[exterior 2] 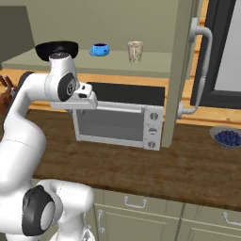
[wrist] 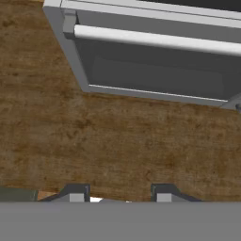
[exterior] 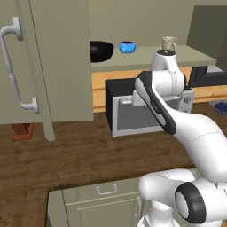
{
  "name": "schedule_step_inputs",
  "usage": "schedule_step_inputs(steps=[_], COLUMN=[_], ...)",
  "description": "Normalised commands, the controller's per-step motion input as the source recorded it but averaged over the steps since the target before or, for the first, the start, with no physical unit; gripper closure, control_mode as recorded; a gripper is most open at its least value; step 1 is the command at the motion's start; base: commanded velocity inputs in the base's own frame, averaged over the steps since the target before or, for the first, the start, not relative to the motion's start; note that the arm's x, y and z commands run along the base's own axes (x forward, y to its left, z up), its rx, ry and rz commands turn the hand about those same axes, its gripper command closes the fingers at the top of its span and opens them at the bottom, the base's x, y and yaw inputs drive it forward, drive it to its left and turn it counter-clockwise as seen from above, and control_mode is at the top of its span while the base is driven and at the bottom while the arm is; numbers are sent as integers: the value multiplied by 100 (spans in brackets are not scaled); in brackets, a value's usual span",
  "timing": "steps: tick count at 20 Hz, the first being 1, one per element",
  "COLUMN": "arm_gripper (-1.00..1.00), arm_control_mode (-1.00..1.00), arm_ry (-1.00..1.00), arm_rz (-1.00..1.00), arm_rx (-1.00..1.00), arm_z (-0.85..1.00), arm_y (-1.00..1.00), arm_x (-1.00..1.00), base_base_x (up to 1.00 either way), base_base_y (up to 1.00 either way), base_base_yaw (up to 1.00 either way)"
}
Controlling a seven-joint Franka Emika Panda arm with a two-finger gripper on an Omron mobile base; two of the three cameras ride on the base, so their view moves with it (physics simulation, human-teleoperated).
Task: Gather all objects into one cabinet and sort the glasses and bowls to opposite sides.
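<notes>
On the shelf floor of the olive-grey wall cabinet (exterior: 146, 58) stand the big black bowl (exterior: 101, 51), the small blue bowl (exterior: 127, 47) and, to their right, the cream patterned cup (exterior: 169, 44). In the right base view the black bowl (exterior 2: 57, 48) is partly behind my arm, with the blue bowl (exterior 2: 99, 49) and the cup (exterior 2: 135, 52) beside it. The grey tumbler is out of view. My gripper (wrist: 120, 195) is open with nothing between its fingertips (wrist: 77, 193). It hangs over the wooden counter just in front of the toaster oven, well below the shelf.
A silver toaster oven (exterior 2: 117, 123) sits on the wooden counter (wrist: 94, 136) under the cabinet. One open cabinet door (exterior: 62, 57) with a white bar handle (exterior: 13, 71) juts out at the left, another door (exterior 2: 186, 70) at the right. A bowl of blueberries (exterior 2: 227, 137) lies at the counter's right.
</notes>
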Motion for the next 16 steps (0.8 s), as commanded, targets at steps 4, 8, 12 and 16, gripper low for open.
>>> schedule_step_inputs(steps=[4,8,12,16], arm_gripper=[-100,-100,-100,-100], arm_control_mode=[100,100,100,100], arm_ry=[0,0,0,0], arm_rz=[0,0,0,0], arm_rx=[0,0,0,0], arm_z=[0,0,0,0], arm_y=[0,0,0,0], arm_x=[0,0,0,0], base_base_x=[0,-18,-48,-67], base_base_y=[0,0,0,0], base_base_yaw=[0,0,0,-2])
